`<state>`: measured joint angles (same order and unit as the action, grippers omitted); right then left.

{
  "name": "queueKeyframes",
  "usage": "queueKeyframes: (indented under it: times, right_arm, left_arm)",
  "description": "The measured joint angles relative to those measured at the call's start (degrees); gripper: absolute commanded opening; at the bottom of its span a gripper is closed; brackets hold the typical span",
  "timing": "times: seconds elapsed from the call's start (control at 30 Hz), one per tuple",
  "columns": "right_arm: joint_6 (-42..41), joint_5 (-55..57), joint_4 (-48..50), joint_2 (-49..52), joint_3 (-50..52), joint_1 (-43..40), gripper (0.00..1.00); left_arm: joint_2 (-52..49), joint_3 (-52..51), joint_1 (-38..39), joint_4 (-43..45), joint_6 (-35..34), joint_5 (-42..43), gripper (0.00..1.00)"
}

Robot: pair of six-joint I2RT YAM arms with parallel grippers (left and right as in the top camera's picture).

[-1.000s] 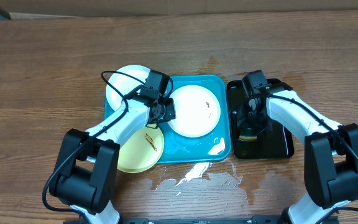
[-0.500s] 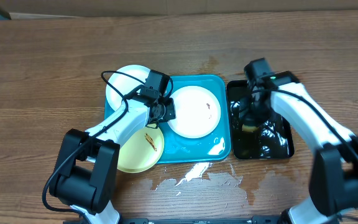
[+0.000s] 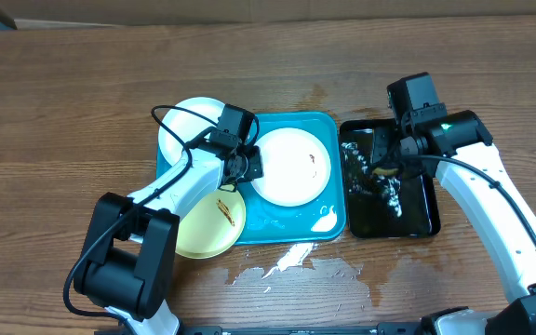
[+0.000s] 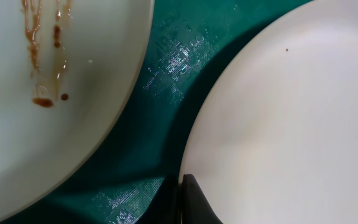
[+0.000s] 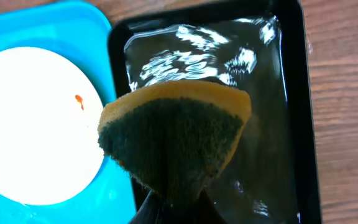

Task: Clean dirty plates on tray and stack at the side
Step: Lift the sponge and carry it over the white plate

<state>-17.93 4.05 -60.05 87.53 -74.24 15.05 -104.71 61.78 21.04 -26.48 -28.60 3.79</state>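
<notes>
Plates (image 3: 214, 221) smeared, unstacked: right gripper (image 5: 169, 208) pinches sponge (image 5: 176, 140) over black tray (image 3: 426, 223); left gripper (image 3: 242, 166) at middle plate's (image 3: 291, 166) 9 o'clock, grip unclear.

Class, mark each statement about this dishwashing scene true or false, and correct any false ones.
1. The right fingers hold a sponge above the black tray. True.
2. The black tray is dry. False: water glints in it.
3. The yellow-green plate is spotless. False: it bears brown smears.
4. The left fingers are closed on the rim of the middle white plate. True.
</notes>
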Motion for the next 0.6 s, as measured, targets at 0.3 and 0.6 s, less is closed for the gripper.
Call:
queueKeyframes:
  times: [0.3, 0.6]
  right_arm:
    - [-1.62, 2.21, 4.28, 0.00, 1.53, -0.92, 0.04]
    - [-2.23, 2.14, 3.85, 0.00, 2.69, -1.46, 0.04]
  left_arm:
    - [0.00, 0.00, 0.00, -0.09, -3.32, -0.22, 0.04]
    - [0.00, 0.00, 0.00, -0.57, -10.19, -2.32, 0.04]
